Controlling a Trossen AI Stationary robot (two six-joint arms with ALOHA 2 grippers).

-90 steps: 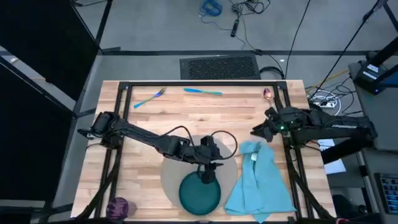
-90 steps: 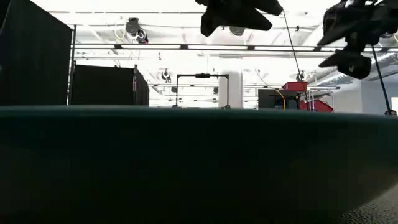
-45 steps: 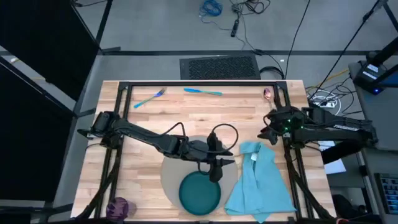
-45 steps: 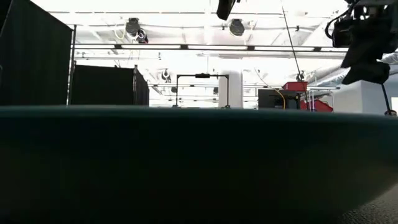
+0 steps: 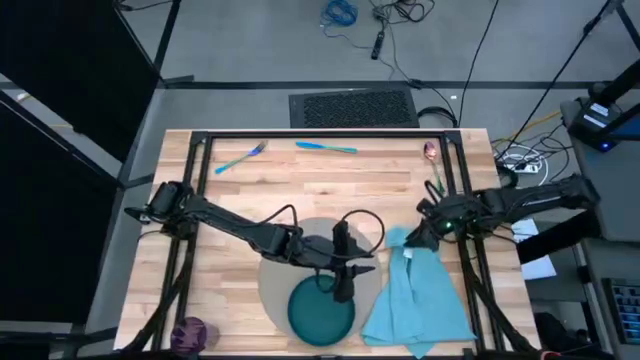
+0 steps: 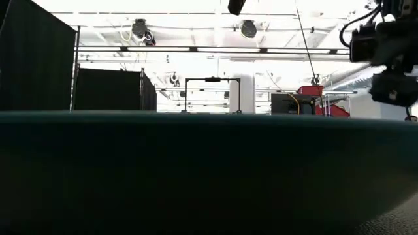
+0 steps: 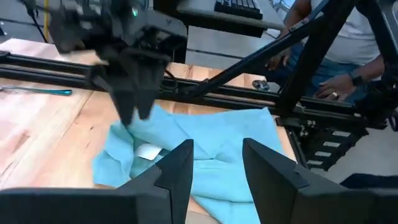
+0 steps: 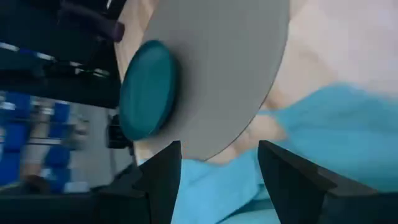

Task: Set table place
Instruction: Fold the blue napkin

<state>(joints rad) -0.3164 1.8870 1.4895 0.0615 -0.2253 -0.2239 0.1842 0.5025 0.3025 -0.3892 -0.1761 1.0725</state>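
Dark teal round plate (image 5: 320, 310) is sat on the large round grey mat (image 5: 275, 270) by the wooden tabletop's (image 5: 330, 190) near edge. Left gripper (image 5: 345, 287) is held over it, jaws open, empty. Right gripper (image 5: 418, 237) is moving, open, over the light blue cloth napkin (image 5: 420, 295).

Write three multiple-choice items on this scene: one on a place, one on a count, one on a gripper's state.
1. Where does the teal plate lie?
A. on the grey mat
B. on the napkin
C. on bare wood

2. How many blue-handled pieces of cutlery lie at the table's far edge?
A. one
B. two
C. four

3. How is the left gripper?
A. shut on the plate
B. shut on the napkin
C. open, holding nothing

Key: 1 A, the plate sits inside the mat's edge; 2 B, the fork and one other piece; 3 C, its fingers stand apart, empty.
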